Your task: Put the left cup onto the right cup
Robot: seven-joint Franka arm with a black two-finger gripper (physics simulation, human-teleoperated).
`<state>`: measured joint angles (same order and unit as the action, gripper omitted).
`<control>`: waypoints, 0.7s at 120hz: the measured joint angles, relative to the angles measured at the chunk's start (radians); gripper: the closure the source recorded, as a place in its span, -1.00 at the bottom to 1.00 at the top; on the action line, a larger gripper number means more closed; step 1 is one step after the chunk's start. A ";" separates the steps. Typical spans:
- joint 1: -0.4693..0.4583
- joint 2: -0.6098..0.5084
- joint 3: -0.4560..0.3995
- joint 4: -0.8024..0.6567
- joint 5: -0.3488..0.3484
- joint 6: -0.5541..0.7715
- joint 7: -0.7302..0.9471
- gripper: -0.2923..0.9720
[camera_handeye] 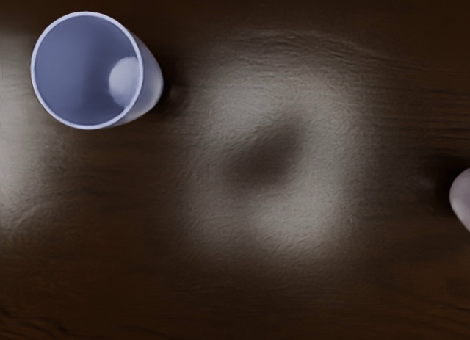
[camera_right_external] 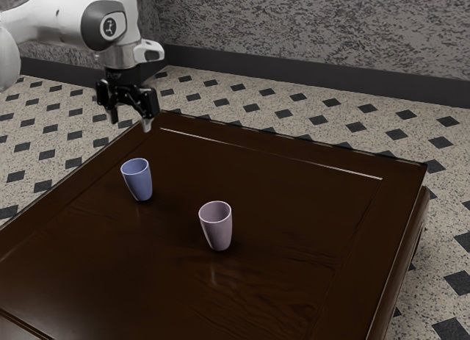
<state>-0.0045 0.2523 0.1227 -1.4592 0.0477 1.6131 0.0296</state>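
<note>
Blue cup (camera_right_external: 136,178) and purple cup (camera_right_external: 216,224) stand empty, well apart, mid table (camera_right_external: 308,230); our gripper (camera_right_external: 131,118) hangs spread wide near its far corner.

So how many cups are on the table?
2. The blue cup stands upright toward the exterior view's left; the purple cup stands upright apart from it, further right and nearer the camera. Nothing looks hidden.

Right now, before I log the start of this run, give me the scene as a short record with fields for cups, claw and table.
blue cup: upright, mouth up, toward the exterior view's left
mauve cup: upright, apart from the blue cup, toward the exterior view's right and nearer that camera
claw: open, empty, hovering high over the table, clear of both cups
table: dark wood, raised rim
stacking: not yet done
</note>
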 joint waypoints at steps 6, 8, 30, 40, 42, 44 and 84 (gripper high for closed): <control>0.005 0.013 0.000 0.000 -0.001 0.011 0.002 -0.54; 0.006 0.018 0.000 0.001 -0.001 0.014 0.003 -0.54; 0.020 0.075 -0.001 0.006 -0.005 0.048 0.010 -0.54; 0.025 0.099 -0.001 0.009 -0.008 0.063 0.013 -0.54; 0.026 0.104 -0.001 0.009 -0.010 0.066 0.013 -0.54; 0.028 0.109 -0.002 0.009 -0.012 0.069 0.013 -0.54; 0.056 0.164 -0.002 0.009 -0.028 0.129 0.038 -0.54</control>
<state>0.0519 0.4164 0.1212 -1.4500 0.0197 1.7424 0.0672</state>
